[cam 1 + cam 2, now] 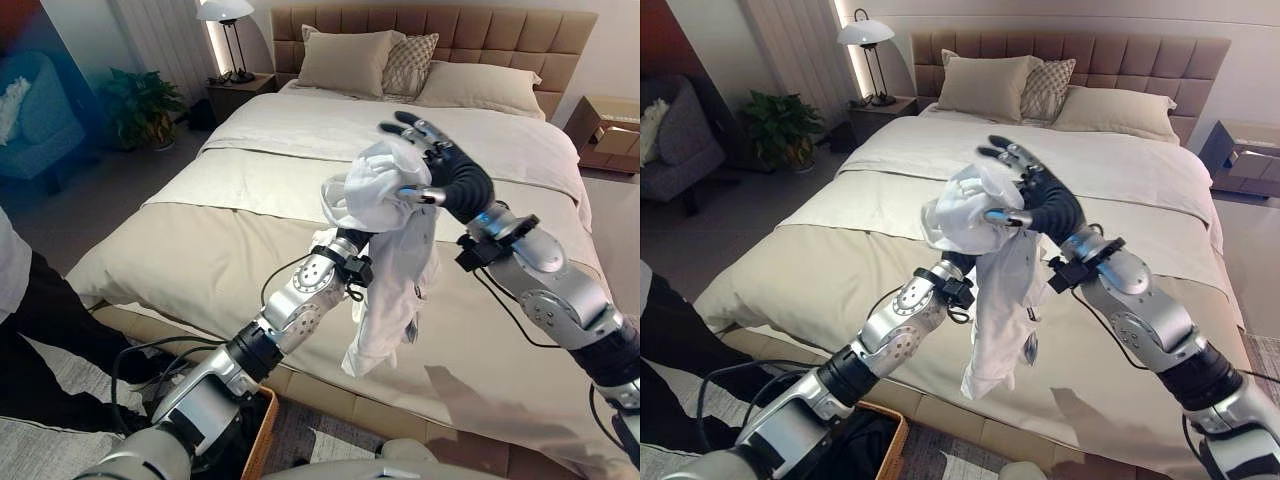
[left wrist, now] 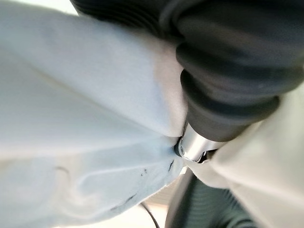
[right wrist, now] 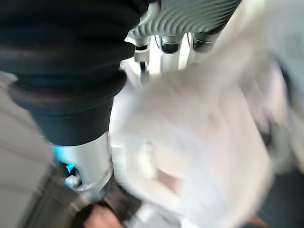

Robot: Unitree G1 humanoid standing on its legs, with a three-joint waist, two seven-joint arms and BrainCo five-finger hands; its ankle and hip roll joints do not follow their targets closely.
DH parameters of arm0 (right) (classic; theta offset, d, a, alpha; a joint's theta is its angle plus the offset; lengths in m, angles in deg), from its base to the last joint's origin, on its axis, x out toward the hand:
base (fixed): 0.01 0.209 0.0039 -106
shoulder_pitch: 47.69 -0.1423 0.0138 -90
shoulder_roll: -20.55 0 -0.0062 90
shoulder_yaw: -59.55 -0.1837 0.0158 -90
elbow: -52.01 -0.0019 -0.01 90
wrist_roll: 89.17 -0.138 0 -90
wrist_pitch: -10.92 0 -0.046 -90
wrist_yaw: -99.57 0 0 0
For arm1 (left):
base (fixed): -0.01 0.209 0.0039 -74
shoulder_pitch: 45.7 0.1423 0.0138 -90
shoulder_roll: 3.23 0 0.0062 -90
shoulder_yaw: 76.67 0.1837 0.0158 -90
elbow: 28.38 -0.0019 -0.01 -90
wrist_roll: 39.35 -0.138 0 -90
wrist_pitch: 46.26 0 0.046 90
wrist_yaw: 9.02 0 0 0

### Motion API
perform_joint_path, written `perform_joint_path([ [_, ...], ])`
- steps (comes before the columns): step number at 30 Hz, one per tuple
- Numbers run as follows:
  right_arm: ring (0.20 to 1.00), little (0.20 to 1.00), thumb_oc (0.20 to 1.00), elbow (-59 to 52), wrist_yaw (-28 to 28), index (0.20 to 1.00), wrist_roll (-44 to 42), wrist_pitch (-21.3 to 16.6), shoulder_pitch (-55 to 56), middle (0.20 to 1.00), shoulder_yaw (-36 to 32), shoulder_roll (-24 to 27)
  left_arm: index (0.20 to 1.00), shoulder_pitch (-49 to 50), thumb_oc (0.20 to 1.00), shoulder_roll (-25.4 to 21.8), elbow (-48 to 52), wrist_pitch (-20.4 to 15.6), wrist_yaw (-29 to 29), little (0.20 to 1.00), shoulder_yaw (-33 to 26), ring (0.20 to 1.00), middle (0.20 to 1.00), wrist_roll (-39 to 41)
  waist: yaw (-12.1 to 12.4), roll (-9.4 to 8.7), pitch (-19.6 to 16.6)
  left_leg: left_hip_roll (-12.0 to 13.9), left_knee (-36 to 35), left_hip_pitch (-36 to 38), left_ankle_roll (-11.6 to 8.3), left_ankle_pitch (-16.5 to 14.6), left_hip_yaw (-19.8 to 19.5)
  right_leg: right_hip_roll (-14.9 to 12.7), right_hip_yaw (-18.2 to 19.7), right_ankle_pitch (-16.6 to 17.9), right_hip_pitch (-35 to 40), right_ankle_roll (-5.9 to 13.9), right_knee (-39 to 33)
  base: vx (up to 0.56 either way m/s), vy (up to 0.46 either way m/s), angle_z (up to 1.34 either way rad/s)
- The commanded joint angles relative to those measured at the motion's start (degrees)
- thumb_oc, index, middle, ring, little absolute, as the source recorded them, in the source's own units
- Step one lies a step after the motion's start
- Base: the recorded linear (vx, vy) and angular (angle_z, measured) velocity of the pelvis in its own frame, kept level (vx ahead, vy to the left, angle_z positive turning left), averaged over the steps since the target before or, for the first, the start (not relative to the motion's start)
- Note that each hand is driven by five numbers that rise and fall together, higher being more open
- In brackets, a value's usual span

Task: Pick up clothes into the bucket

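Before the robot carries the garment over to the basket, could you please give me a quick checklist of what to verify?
1. White garment lifted off the bed: ok, it hangs in the air.
2. Left hand's hold: cannot tell, the hand is buried in the cloth.
3. Right hand on the garment: ok, thumb against the bunched top, fingers straight.
4. Hanging tail free of the bed: cannot tell, its lower end hangs in front of the bedspread.
5. Basket within reach: ok, its rim shows beneath the left arm.
6. Person at the robot's left: not ok, standing close.
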Motion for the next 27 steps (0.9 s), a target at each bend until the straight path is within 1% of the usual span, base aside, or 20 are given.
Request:
perform_joint_path([
  [1, 1.000, 1.000, 1.000, -2.83, -1.86, 1.000, -0.05, -4.80, 4.69, 1.000, -9.10, -2.82, 0.200, -1.13, 0.200, -4.59, 3.27, -3.00, -3.09, 0.200, -4.19, 0.200, 0.200, -10.20, 1.28, -1.65, -2.46, -0.86, 6.33, -1.79, -0.28, -6.87, -2.27, -3.28, -2.27, 5.70, 2.52, 2.77, -7.15, 0.00, 0.000, 0.00],
  [3, 1.000, 1.000, 1.000, -2.22, -2.33, 1.000, 1.97, -4.72, 8.28, 1.000, -13.04, -4.65, 0.200, 0.19, 0.200, -8.68, 5.42, -3.57, -4.45, 0.200, -5.93, 0.200, 0.200, -13.46, 1.40, -1.22, -2.33, -0.94, 6.55, -1.97, -0.28, -6.99, -2.50, -3.42, -2.44, 5.58, 2.59, 2.78, -7.19, 0.00, 0.000, 0.00],
  [4, 1.000, 1.000, 1.000, -2.36, -2.36, 1.000, 2.02, -4.66, 8.45, 1.000, -13.13, -4.75, 0.200, 0.29, 0.200, -8.74, 5.53, -3.53, -4.44, 0.200, -5.87, 0.200, 0.200, -13.48, 1.42, -1.28, -2.37, -0.95, 6.59, -1.97, -0.28, -7.01, -2.53, -3.42, -2.47, 5.56, 2.62, 2.78, -7.19, 0.00, 0.000, 0.00],
  [5, 1.000, 1.000, 1.000, -1.20, -3.61, 1.000, 5.30, -4.68, 12.04, 1.000, -17.31, -6.85, 0.200, 2.31, 0.200, -13.44, 8.39, -4.54, -4.98, 0.200, -8.70, 0.200, 0.200, -16.32, 1.66, -0.67, -2.02, -1.04, 6.75, -2.27, -0.27, -7.05, -2.76, -3.48, -2.61, 5.40, 2.60, 2.77, -7.11, 0.00, 0.000, 0.00],
  [6, 1.000, 1.000, 1.000, -0.10, -4.74, 1.000, 8.06, -4.81, 13.91, 1.000, -19.56, -8.04, 0.200, 3.51, 0.200, -17.26, 9.75, -4.99, -5.81, 0.200, -10.50, 0.200, 0.200, -19.20, 1.86, -0.24, -1.83, -1.15, 6.90, -2.49, -0.29, -7.05, -2.92, -3.50, -2.72, 5.28, 2.51, 2.77, -7.04, 0.00, -0.001, 0.03],
  [7, 1.000, 1.000, 1.000, -0.25, -4.81, 1.000, 8.19, -4.76, 14.03, 1.000, -19.54, -8.23, 0.200, 3.71, 0.200, -17.42, 9.96, -4.92, -5.82, 0.200, -10.53, 0.200, 0.200, -19.24, 1.82, -0.36, -1.87, -1.15, 6.96, -2.49, -0.30, -7.10, -2.93, -3.50, -2.73, 5.23, 2.53, 2.77, -7.01, 0.01, 0.004, 0.03],
  [8, 1.000, 1.000, 1.000, 0.85, -4.99, 1.000, 10.63, -4.42, 17.13, 1.000, -21.56, -10.70, 0.200, 7.20, 0.200, -21.57, 12.94, -6.09, -5.70, 0.200, -14.51, 0.200, 0.200, -19.44, 2.22, 0.13, -1.46, -1.15, 7.05, -2.61, -0.35, -7.06, -3.09, -3.57, -2.95, 5.15, 2.41, 2.68, -6.93, 0.01, 0.000, 0.04],
  [9, 1.000, 1.000, 1.000, 2.33, -5.65, 1.000, 12.08, -4.50, 18.41, 1.000, -22.21, -12.04, 0.200, 8.71, 0.200, -23.52, 13.69, -6.46, -5.86, 0.200, -16.37, 0.200, 0.200, -20.40, 2.33, 0.36, -1.38, -1.15, 7.04, -2.70, -0.38, -7.05, -3.20, -3.57, -3.07, 5.08, 2.41, 2.64, -6.95, 0.01, -0.001, 0.05],
  [10, 1.000, 1.000, 1.000, 3.98, -6.29, 1.000, 14.21, -4.37, 20.33, 1.000, -23.60, -13.25, 0.200, 10.85, 0.200, -26.44, 15.22, -6.98, -5.84, 0.200, -19.15, 0.200, 0.200, -22.09, 2.62, 0.63, -1.11, -1.20, 7.04, -2.79, -0.40, -7.02, -3.32, -3.60, -3.13, 5.04, 2.38, 2.60, -6.99, 0.00, -0.003, 0.09],
  [12, 1.000, 1.000, 1.000, 8.19, -6.89, 1.000, 17.15, -4.40, 23.46, 1.000, -24.59, -15.50, 0.200, 16.76, 0.200, -30.94, 18.15, -7.96, -6.01, 0.200, -25.18, 0.200, 0.200, -23.01, 2.88, 1.00, -0.61, -1.33, 7.37, -3.29, -0.51, -7.00, -3.60, -3.65, -3.27, 5.03, 2.20, 2.50, -6.97, -0.02, 0.008, 0.05],
  [14, 1.000, 1.000, 1.000, 12.02, -7.67, 1.000, 20.61, -4.30, 25.56, 1.000, -25.53, -17.20, 0.200, 21.13, 0.200, -33.49, 20.06, -8.77, -6.10, 0.200, -29.81, 0.200, 0.200, -23.47, 3.32, 1.47, 0.02, -1.44, 7.55, -3.77, -0.55, -6.86, -3.87, -3.65, -3.47, 5.02, 1.98, 2.40, -6.95, -0.02, 0.015, 0.11],
  [16, 1.000, 1.000, 1.000, 17.84, -8.67, 1.000, 26.99, -3.62, 27.81, 1.000, -25.14, -17.97, 0.200, 26.67, 0.200, -36.96, 22.33, -9.64, -6.13, 0.200, -35.46, 0.200, 0.200, -23.76, 3.73, 1.84, 0.69, -1.50, 7.81, -4.30, -0.60, -6.78, -4.17, -3.66, -3.61, 5.10, 1.56, 2.34, -6.82, -0.02, 0.009, 0.10],
  [17, 1.000, 1.000, 1.000, 17.92, -8.73, 1.000, 27.12, -3.68, 27.68, 1.000, -24.85, -18.02, 0.200, 27.21, 0.200, -37.03, 22.59, -9.60, -6.19, 0.200, -35.95, 0.200, 0.200, -23.71, 3.53, 1.78, 0.63, -1.50, 7.85, -4.34, -0.60, -6.81, -4.15, -3.65, -3.59, 5.09, 1.53, 2.33, -6.79, -0.06, 0.005, 0.11],
  [18, 1.000, 1.000, 1.000, 24.49, -9.15, 1.000, 28.65, -3.43, 28.37, 1.000, -23.88, -19.08, 0.200, 31.43, 0.200, -39.12, 24.18, -10.27, -6.05, 0.200, -40.45, 0.200, 0.200, -23.67, 4.17, 2.05, 1.73, -1.57, 8.22, -5.19, -0.69, -6.61, -4.46, -3.62, -3.81, 5.22, 0.86, 2.23, -6.58, -0.08, -0.001, 0.20],
  [19, 1.000, 1.000, 1.000, 27.86, -9.57, 1.000, 30.57, -3.04, 27.94, 1.000, -22.70, -19.53, 0.200, 34.12, 0.200, -39.97, 25.18, -10.61, -5.80, 0.200, -43.30, 0.200, 0.200, -23.91, 4.26, 2.05, 2.35, -1.59, 8.54, -5.86, -0.77, -6.53, -4.61, -3.60, -3.90, 5.25, 0.30, 2.18, -6.34, -0.11, -0.003, 0.12],
  [21, 1.000, 1.000, 1.000, 32.94, -9.82, 1.000, 30.31, -2.84, 27.79, 1.000, -21.81, -20.78, 0.200, 37.96, 0.200, -40.39, 26.14, -11.02, -5.59, 0.200, -46.67, 0.200, 0.200, -23.33, 4.90, 2.16, 3.86, -1.65, 9.03, -7.18, -0.77, -6.28, -5.01, -3.54, -4.04, 5.47, -0.90, 2.07, -5.96, -0.09, -0.006, 0.06],
  [22, 1.000, 1.000, 1.000, 33.20, -9.78, 1.000, 30.24, -2.99, 27.56, 1.000, -21.56, -20.76, 0.200, 38.36, 0.200, -40.40, 26.30, -11.01, -5.62, 0.200, -47.09, 0.200, 0.200, -23.29, 4.73, 2.09, 3.81, -1.65, 9.12, -7.31, -0.77, -6.30, -4.99, -3.54, -4.02, 5.45, -1.04, 2.07, -5.88, -0.15, 0.001, 0.11],
  [23, 1.000, 1.000, 1.000, 38.42, -10.11, 1.000, 31.83, -2.22, 27.09, 1.000, -20.34, -21.73, 0.200, 41.75, 0.200, -40.02, 27.27, -11.07, -5.24, 0.200, -49.61, 0.200, 0.200, -23.47, 5.44, 2.16, 5.75, -1.68, 9.91, -9.04, -0.78, -5.99, -5.38, -3.44, -4.10, 5.64, -2.81, 1.92, -5.11, -0.15, 0.005, 0.13],
  [24, 1.000, 1.000, 1.000, 39.92, -10.48, 1.000, 31.86, -2.50, 26.43, 1.000, -19.81, -21.73, 0.200, 43.45, 0.200, -39.32, 27.67, -11.15, -5.13, 0.200, -50.91, 0.200, 0.200, -23.06, 5.41, 2.09, 6.44, -1.73, 10.64, -10.27, -0.77, -5.98, -5.54, -3.45, -4.18, 5.66, -4.03, 1.87, -4.47, -0.21, 0.010, 0.05],
  [27, 1.000, 1.000, 1.000, 46.07, -11.26, 1.000, 33.00, -2.13, 24.98, 1.000, -18.12, -22.44, 0.200, 46.21, 0.200, -36.17, 27.21, -11.13, -4.43, 0.200, -50.95, 0.200, 0.200, -23.41, 6.19, 1.76, 9.52, -1.93, 12.74, -13.53, -0.70, -5.74, -6.09, -3.55, -4.18, 5.92, -7.14, 1.57, -2.53, -0.16, 0.014, 0.12],
])
